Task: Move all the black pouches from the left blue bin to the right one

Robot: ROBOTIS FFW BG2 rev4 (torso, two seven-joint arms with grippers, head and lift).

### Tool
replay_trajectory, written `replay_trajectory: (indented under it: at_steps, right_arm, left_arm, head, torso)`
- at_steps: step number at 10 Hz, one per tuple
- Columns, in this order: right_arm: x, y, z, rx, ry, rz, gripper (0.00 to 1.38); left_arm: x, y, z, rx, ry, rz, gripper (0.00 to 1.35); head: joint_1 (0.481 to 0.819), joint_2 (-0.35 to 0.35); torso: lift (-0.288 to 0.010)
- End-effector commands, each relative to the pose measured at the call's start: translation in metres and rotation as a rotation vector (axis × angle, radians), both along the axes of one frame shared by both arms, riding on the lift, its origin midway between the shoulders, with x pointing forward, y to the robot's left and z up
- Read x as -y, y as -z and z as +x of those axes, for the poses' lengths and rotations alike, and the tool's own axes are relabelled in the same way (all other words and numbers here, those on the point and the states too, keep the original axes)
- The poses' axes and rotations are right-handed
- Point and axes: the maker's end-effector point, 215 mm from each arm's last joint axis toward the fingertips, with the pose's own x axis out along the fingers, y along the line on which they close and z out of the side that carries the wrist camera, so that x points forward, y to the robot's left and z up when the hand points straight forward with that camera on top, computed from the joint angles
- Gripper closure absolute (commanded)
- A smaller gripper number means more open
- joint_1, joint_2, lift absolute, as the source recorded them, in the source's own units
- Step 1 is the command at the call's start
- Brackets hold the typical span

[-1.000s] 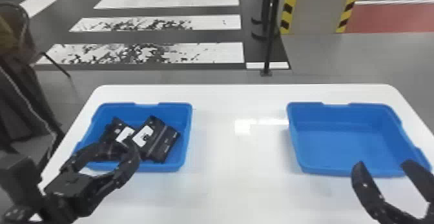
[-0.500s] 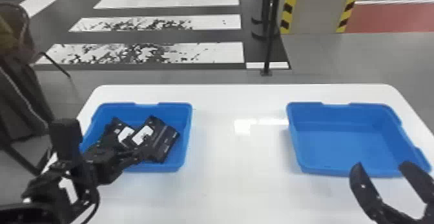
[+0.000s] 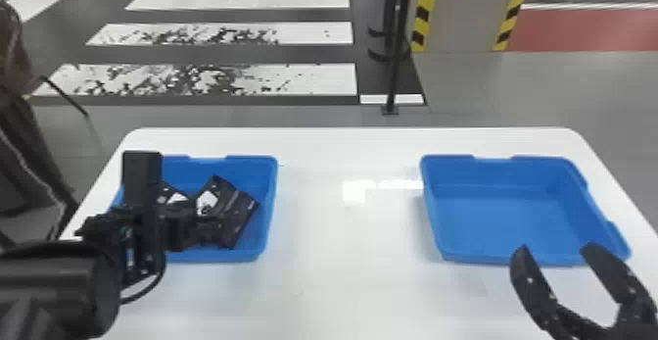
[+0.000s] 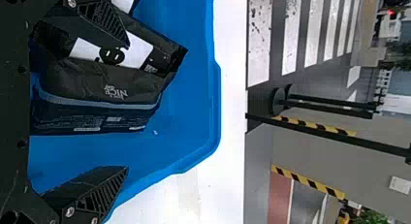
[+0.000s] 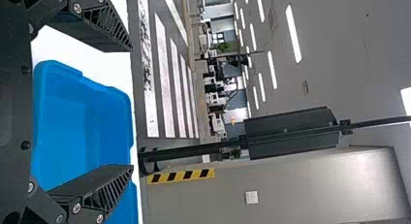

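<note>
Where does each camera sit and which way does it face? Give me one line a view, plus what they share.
Head view: on the head, looking forward and down at the white table; left arm and right gripper show.
Left wrist view: on the left wrist, facing into the left bin and beyond; open left gripper shows.
Right wrist view: on the right wrist, facing over the right bin into the room; open right gripper shows.
Shared: head and left wrist views both see black pouches.
</note>
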Motion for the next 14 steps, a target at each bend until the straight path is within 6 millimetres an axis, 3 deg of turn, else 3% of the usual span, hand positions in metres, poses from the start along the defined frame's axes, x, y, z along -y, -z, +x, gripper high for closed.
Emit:
replay_trajectory:
  at_steps: [1,4,6,8,10,11,14]
  right_arm:
    - [0.0,0.0,0.001,0.0,0.001,0.003,0.17]
    - [0.0,0.003,0.001,-0.004,0.002,0.008,0.17]
    - [0.0,0.003,0.001,-0.004,0.001,0.01,0.17]
    - [0.0,0.003,0.001,-0.003,0.001,0.012,0.17]
    - [0.001,0.004,0.001,-0.005,0.004,0.018,0.17]
    - [0.001,0.004,0.001,-0.004,0.004,0.022,0.17]
    - [0.001,0.003,0.0,-0.005,0.005,0.022,0.17]
  left_arm:
    - [0.003,0.014,-0.004,-0.075,0.003,-0.001,0.14]
    - [0.015,0.034,-0.013,-0.161,0.028,-0.033,0.3]
    - [0.017,0.027,-0.004,-0.12,0.041,-0.019,1.05]
    - [0.003,0.033,-0.008,-0.133,0.027,0.032,1.24]
    - [-0.005,0.035,-0.009,-0.144,0.022,0.066,1.21]
    - [-0.002,0.025,-0.004,-0.1,0.037,0.073,1.21]
    - [-0.006,-0.037,-0.016,0.026,0.034,0.111,1.21]
  head:
    - [0.695,0.027]
    - [0.695,0.017]
    - [0.695,0.004]
    - [0.695,0.006]
    - [0.695,0.019]
    - [0.695,0.025]
    - [0.695,0.033]
  torso:
    - [-0.14]
    - [-0.14]
    - [-0.14]
    - [-0.14]
    - [-0.14]
    - [-0.14]
    - [-0.14]
